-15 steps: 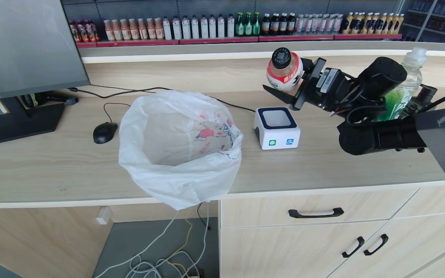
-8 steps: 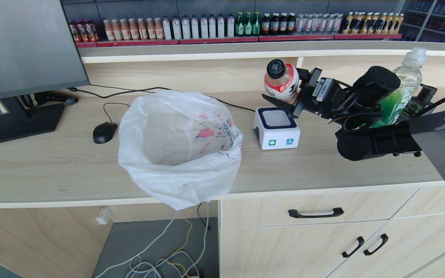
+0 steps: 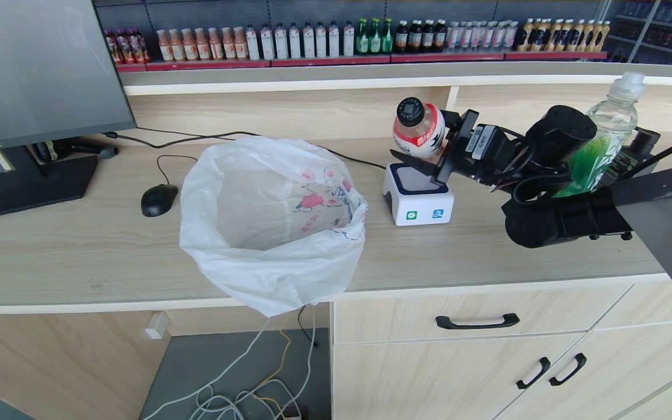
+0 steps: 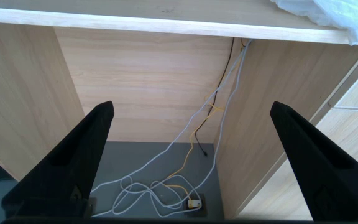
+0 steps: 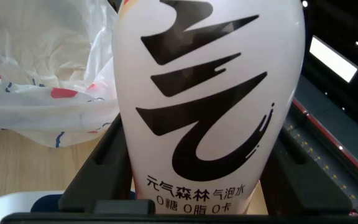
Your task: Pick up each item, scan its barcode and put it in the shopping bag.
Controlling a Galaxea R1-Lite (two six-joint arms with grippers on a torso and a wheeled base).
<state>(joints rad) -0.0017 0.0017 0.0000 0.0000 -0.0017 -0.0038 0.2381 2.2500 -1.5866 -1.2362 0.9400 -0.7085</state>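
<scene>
My right gripper [image 3: 429,153] is shut on a small white bottle [image 3: 419,128] with a red band and a black cap. It holds the bottle tilted just above the white barcode scanner [image 3: 417,194] on the counter. Up close in the right wrist view, the white bottle [image 5: 207,106] sits between the black fingers [image 5: 98,168], with the shopping bag [image 5: 42,81] behind it. The open white shopping bag [image 3: 272,219] stands left of the scanner at the counter's front edge. My left gripper [image 4: 191,162] is open in front of the counter, facing cables on the floor.
A clear green-labelled bottle [image 3: 601,131] stands on the counter behind my right arm. A black mouse [image 3: 158,200] and a monitor [image 3: 32,76] lie at the left. Drawers [image 3: 476,321] sit under the counter. Shelves of drinks [image 3: 359,38] line the back wall.
My right gripper has lowered the white bottle and brought it slightly left, down close over the scanner. The left gripper's motion cannot be judged.
</scene>
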